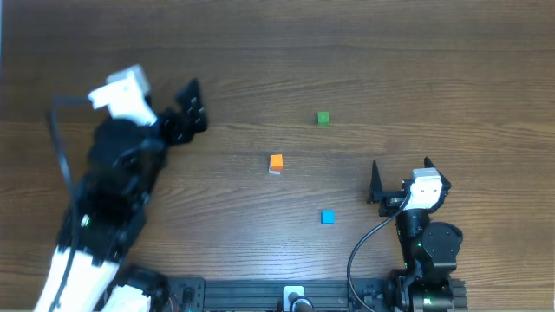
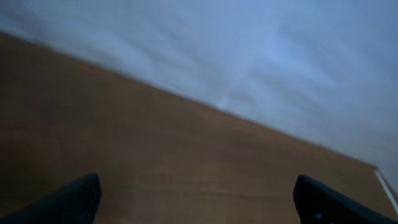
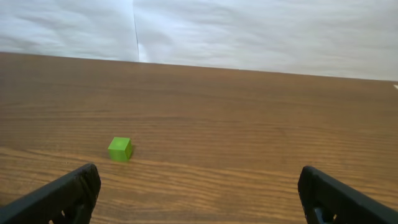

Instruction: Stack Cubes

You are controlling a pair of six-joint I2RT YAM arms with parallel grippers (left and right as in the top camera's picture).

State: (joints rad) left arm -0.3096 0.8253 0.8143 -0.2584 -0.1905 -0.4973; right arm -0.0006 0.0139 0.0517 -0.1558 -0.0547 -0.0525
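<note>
- While the left arm leans over the left part of the table [image 1: 451, 61], the left gripper [image 1: 198, 106] points up and to the right in the top view.
- Its two fingers [image 2: 74, 199] are wide apart, and there is just bare wood between them.
- The right gripper [image 1: 401, 165] sits low on the right side, close to its own arm's base, and it points straight up the top view.
- Its fingers [image 3: 68, 196] are wide apart too, with just table between them.
- The blue cube [image 1: 327, 217] is the one nearest to the right gripper, a little to the left of it and closer to the arm bases.
- The orange cube [image 1: 276, 161] is near the middle of the table, between the two grippers and well apart from both.
- The green cube [image 1: 323, 118] is farthest from the arm bases, ahead of the right gripper and off to its left.
- In the right wrist view the green cube [image 3: 120, 149] rests flat on the wood, far out in front of the fingers, turned a bit so two of its sides show.
- Each cube looks the same length every way, so none has a long side.
- The orange, green and blue cubes lie flat, about square with the table's edges.
- The orange cube sits on top of a pale cube, and the green and blue cubes touch no other.
- A white wall [image 3: 261, 37] stands behind the far edge of the table.
</note>
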